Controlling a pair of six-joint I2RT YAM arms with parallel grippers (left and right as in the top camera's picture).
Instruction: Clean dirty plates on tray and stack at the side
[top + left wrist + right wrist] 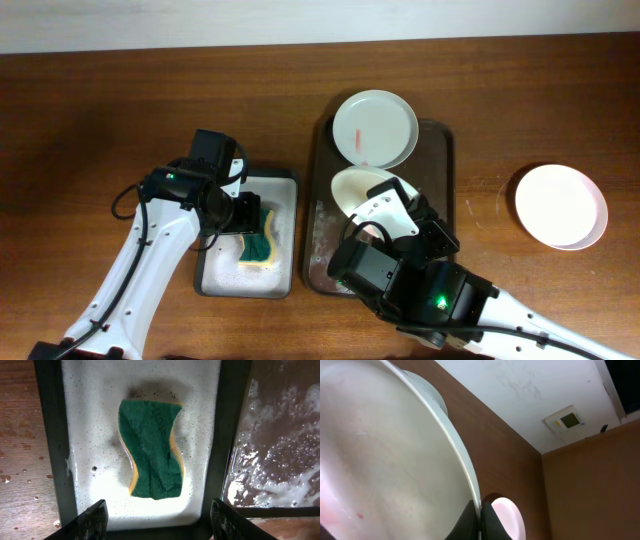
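My right gripper [372, 212] is shut on the rim of a whitish plate [352, 186] and holds it tilted over the dark brown tray [444, 170]. The wrist view shows the fingers [480, 521] pinching that plate's rim [385, 460], with a small red speck on its face. A white plate [375, 127] with a red smear lies at the tray's far end. A white-pinkish plate [560, 206] lies on the table to the right; it also shows in the right wrist view [508, 517]. My left gripper [248, 214] [160, 522] is open and empty above a green-and-yellow sponge [150, 450].
The sponge [259, 241] lies in a smaller black tray with a wet, speckled white lining [280, 200] [90, 435], left of the brown tray. The brown tray's floor [280, 450] is wet and foamy. Bare wooden table surrounds both trays.
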